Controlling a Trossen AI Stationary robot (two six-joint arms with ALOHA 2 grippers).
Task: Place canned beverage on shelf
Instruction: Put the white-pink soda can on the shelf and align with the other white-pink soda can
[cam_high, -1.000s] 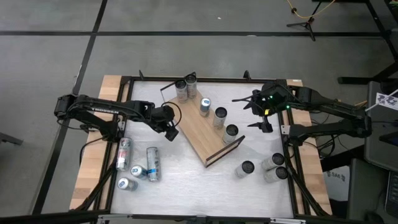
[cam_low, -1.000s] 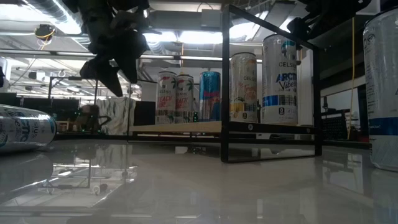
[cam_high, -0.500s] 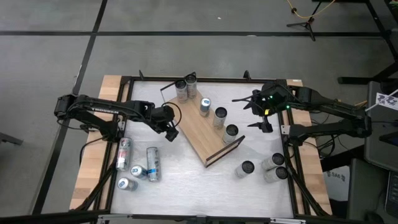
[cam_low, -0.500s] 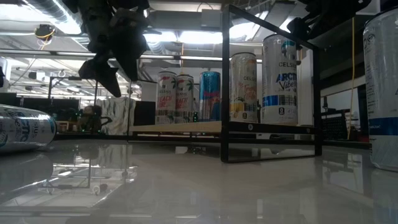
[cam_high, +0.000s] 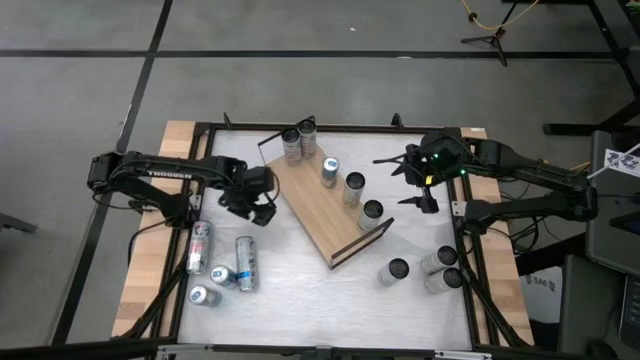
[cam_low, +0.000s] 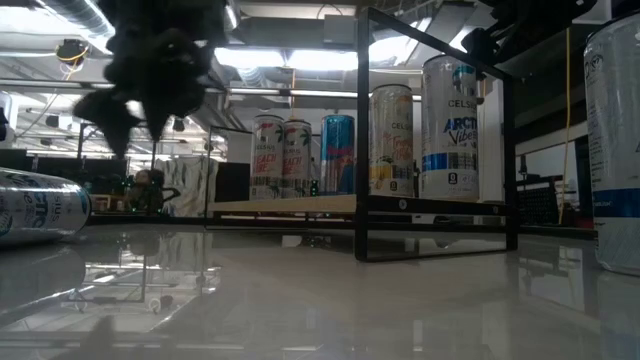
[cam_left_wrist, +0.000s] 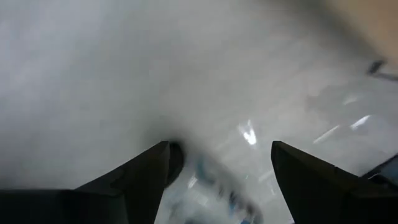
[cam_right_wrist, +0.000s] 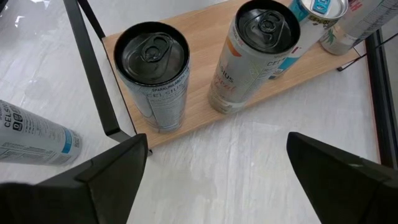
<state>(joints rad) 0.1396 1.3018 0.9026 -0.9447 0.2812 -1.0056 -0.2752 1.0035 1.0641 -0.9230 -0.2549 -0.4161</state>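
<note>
The white tabletop (cam_high: 300, 290) is carrying everything, framed by black rails. The shelf (cam_high: 320, 205), a long light-brown board with black wire rails at its short ends, is lying diagonally across the middle of it. Five upright cans are standing on the board: two (cam_high: 298, 142) at its far end and three more, among them a blue-topped can (cam_high: 329, 171) and a dark-topped can (cam_high: 371, 213) near the closer wire rail. Three upright cans (cam_high: 425, 268) are waiting on the tabletop to the right of the shelf, and four cans (cam_high: 222, 265) are sitting to its left, some of them lying on their sides.

The left end effector (cam_high: 258, 207) is hovering just off the shelf's left edge, between the board and the fallen cans, its fingers (cam_left_wrist: 140, 180) spread apart and holding nothing. The right end effector (cam_high: 412, 185) is hanging near the shelf's right side, its fingers (cam_right_wrist: 109, 171) also standing wide and empty, looking down on the dark-topped can.
</note>
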